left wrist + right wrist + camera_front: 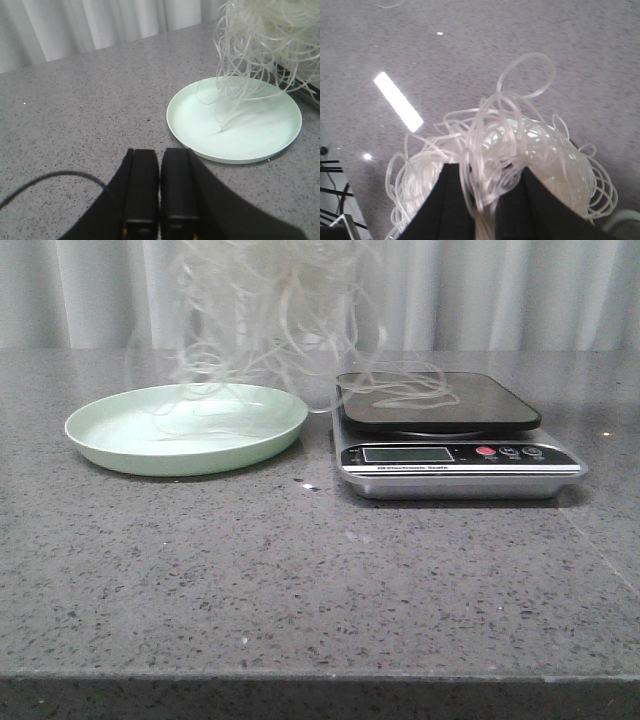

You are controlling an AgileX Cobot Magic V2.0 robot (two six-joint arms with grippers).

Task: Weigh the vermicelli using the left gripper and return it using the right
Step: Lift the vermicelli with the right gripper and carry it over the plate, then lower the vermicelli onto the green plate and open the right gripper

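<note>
The vermicelli (pixel 275 310) hangs in the air as a whitish tangle above the gap between the pale green plate (pixel 110 435) and the scale (pixel 455 455). Loose strands trail onto the plate and onto the scale's black platform (pixel 500 405). My right gripper (pixel 485 175) is shut on the vermicelli (pixel 505 145) and holds it from above; it is out of the front view. My left gripper (pixel 160 155) is shut and empty, low over the table short of the plate (pixel 280 135). The vermicelli (pixel 265 35) shows there above the plate.
The scale has a grey display (pixel 408 454) and a red button (pixel 486 451) on its front. Grey curtains (pixel 520 290) close off the back of the table. The table's front edge (pixel 320 677) runs across the bottom.
</note>
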